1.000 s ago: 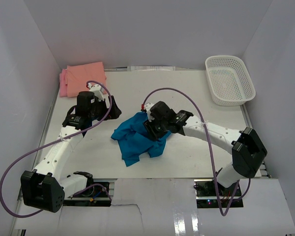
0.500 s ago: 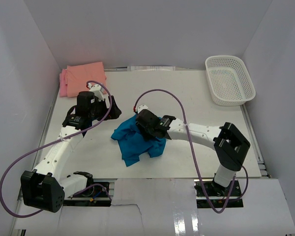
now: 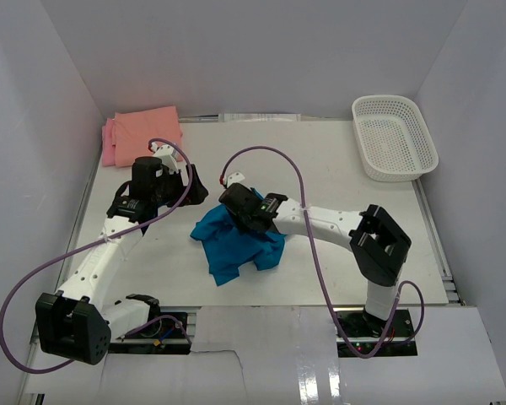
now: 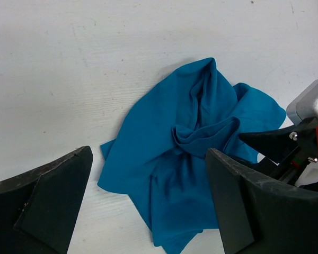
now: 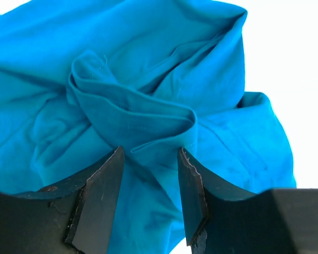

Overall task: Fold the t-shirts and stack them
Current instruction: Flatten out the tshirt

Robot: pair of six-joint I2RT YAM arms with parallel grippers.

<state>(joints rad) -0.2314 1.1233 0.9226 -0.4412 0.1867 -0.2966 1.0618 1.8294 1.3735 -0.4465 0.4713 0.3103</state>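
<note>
A crumpled teal-blue t-shirt [image 3: 223, 246] lies in a heap at the table's middle. My right gripper [image 3: 239, 209] is down on its upper right part. In the right wrist view its fingers [image 5: 151, 153] stand partly open, astride a raised fold of the teal cloth [image 5: 148, 69]. My left gripper [image 3: 194, 182] hovers wide open just left of the heap, holding nothing. Its wrist view looks down on the shirt [image 4: 185, 159] between its fingers [image 4: 148, 156]. A salmon-orange t-shirt [image 3: 148, 127] lies folded on a pink one [image 3: 108, 143] at the back left corner.
A white mesh basket [image 3: 394, 137] stands at the back right. White walls close in the table on three sides. Purple cables loop above both arms. The table's near edge runs just below the shirt.
My right arm has swung left across the teal shirt, its gripper now over the heap's upper part. The left arm has stayed still and the shirt has barely shifted.
</note>
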